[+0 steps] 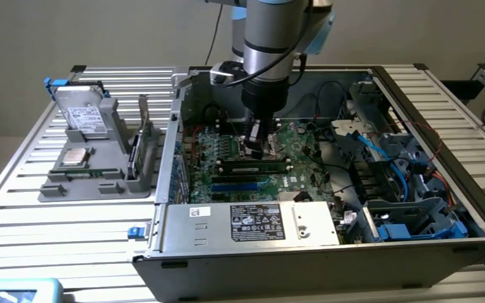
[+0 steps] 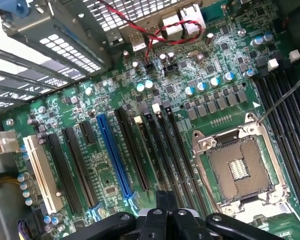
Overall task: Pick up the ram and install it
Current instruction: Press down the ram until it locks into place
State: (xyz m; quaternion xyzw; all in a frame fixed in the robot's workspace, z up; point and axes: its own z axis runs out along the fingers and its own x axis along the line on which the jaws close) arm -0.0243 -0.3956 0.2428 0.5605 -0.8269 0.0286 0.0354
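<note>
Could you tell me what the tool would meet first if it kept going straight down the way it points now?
Probably the motherboard beside the empty processor socket; the tool points straight down, though exact depth is unclear.

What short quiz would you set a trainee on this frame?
1. True or false: the gripper is above the tray outside the case.
2. Which stands on the tray? A) hard drive B) fan C) keyboard
3. Fill in: the processor socket is ___ (filled or empty).
Key: 1 false, it is inside the case, over the motherboard; 2 A; 3 empty.
</note>
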